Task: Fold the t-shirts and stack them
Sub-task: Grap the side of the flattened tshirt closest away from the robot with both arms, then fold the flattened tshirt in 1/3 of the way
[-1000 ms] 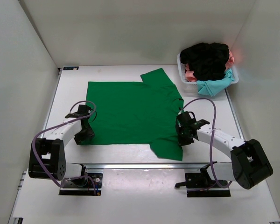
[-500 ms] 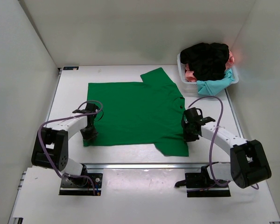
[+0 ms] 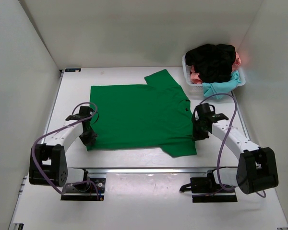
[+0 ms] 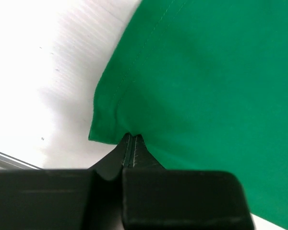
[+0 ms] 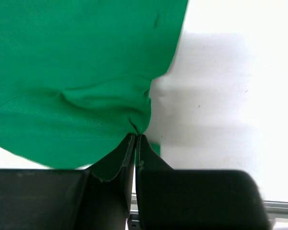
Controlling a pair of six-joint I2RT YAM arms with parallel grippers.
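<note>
A bright green t-shirt (image 3: pixel 139 115) lies spread flat on the white table, one sleeve toward the back, the other at the near right. My left gripper (image 3: pixel 90 135) is shut on its hem at the near left corner; the left wrist view shows the green t-shirt (image 4: pixel 206 86) pinched at the fingertips (image 4: pixel 132 139). My right gripper (image 3: pixel 198 133) is shut on the shirt's right edge by the near sleeve, and the right wrist view shows the cloth (image 5: pixel 77 81) bunched at the closed tips (image 5: pixel 136 135). Black, pink and light teal t-shirts (image 3: pixel 213 62) are piled in the basket.
A white plastic basket (image 3: pixel 188 81) stands at the back right corner of the table. White walls close in the table on the left, back and right. A metal rail (image 3: pixel 149 168) runs along the near edge by the arm bases.
My left gripper has closed on the shirt's near left hem. The right gripper, shut on the cloth, has drawn the near right part of the shirt rightward and toward the back.
</note>
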